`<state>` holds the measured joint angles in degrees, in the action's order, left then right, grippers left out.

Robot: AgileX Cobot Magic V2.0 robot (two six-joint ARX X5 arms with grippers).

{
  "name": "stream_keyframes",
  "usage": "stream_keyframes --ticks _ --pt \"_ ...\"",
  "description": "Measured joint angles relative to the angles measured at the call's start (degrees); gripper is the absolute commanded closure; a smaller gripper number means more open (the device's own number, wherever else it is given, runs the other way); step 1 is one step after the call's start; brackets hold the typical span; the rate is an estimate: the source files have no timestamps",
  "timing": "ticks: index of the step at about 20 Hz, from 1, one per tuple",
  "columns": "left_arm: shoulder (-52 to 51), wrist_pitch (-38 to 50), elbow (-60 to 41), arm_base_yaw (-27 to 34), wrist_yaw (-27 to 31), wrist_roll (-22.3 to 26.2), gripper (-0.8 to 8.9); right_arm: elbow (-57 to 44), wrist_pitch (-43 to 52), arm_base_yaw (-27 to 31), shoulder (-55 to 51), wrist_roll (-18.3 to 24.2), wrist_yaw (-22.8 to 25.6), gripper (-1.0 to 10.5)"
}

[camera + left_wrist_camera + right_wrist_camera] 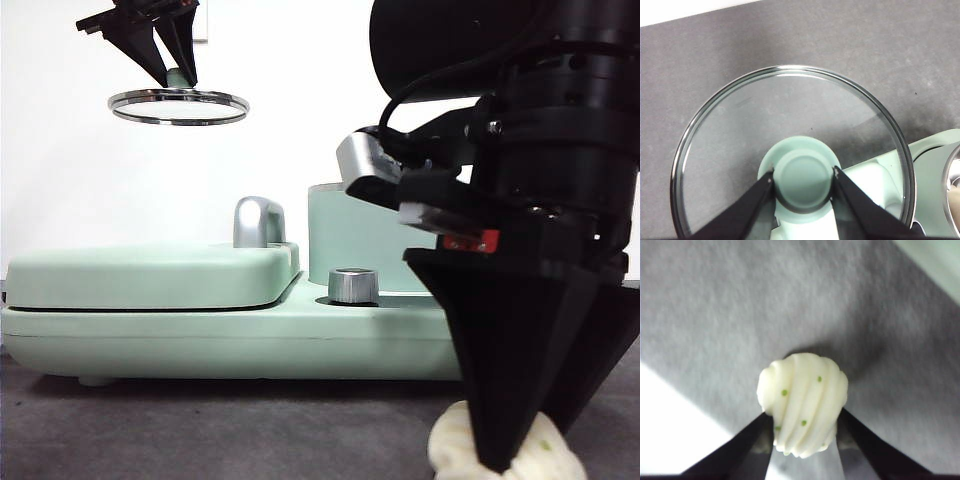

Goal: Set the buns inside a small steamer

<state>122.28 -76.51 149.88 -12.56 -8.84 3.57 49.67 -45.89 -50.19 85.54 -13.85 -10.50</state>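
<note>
Pickup step – right gripper (804,432) jaws clamped on swirled bun (802,402), low at grey mat (715,315)
Left gripper (803,182) pinches lid (790,150) knob, held aloft
Next – carry bun up into green steamer (350,240) beside griddle (150,275)

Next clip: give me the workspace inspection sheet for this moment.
Surface: grey mat.
Job's things: ridged bun on the mat between the right gripper's jaws; steamer open beside the griddle; its glass lid held aloft; another bun partly seen in the steamer.
Clutter: mint griddle with chrome handle and knob.
Grippers: left gripper shut on the lid's knob; right gripper at the ridged bun, jaws touching its sides.
Cables: black cable on right arm.
Surroundings: white wall.
</note>
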Motion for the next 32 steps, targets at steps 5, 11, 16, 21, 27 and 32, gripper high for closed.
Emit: stream_keyframes --ticks 5,11,16,21,27,32 --pt "0.00 0.00 0.00 0.00 0.00 0.00 7.32 15.52 -15.65 0.48 0.02 0.13 0.00 7.8" --pt "0.00 -0.02 0.00 0.00 0.00 0.00 7.32 42.60 -30.99 8.92 4.81 3.13 5.55 7.8" --pt "0.00 -0.02 0.00 0.00 0.00 -0.17 7.32 58.23 -31.01 17.79 16.39 7.10 7.39 7.8" --pt "0.00 -0.02 0.00 0.00 0.00 -0.17 7.32 62.01 -30.99 22.84 24.83 7.78 7.52 7.8" --pt "0.00 -0.02 0.00 0.00 0.00 -0.20 7.32 62.03 -30.58 23.65 28.74 8.28 7.52 7.8" --pt "0.00 -0.02 0.00 0.00 0.00 -0.20 7.32 62.03 -28.85 23.56 28.85 9.16 7.52 7.4"
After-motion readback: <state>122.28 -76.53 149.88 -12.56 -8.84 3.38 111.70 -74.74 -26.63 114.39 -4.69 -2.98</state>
